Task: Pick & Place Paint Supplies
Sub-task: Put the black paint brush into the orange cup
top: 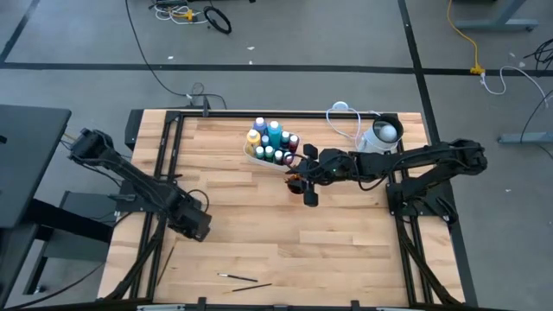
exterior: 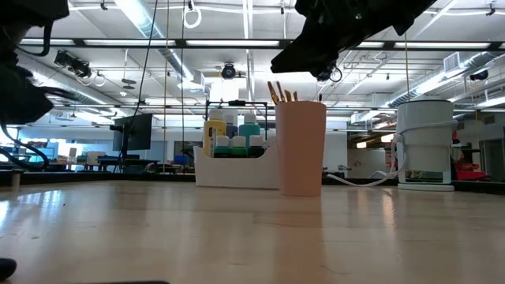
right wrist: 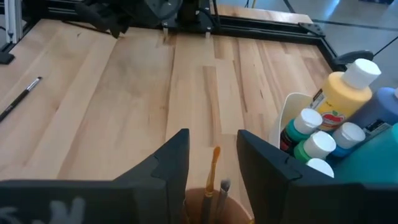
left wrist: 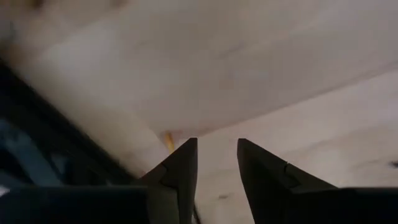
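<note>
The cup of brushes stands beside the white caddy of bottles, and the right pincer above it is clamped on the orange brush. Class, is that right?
Not quite. The right pincer is open above the cup, gripping nothing; the orange brush stands free between its fingers, as the right wrist view shows. The cup does stand beside the caddy.

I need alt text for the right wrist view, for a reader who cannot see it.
The right end effector, fingers apart, hangs above a cup holding brushes, one orange-bristled. Beside it, a white caddy holds white-capped paint bottles; one brush lies apart on the wooden table.
</note>
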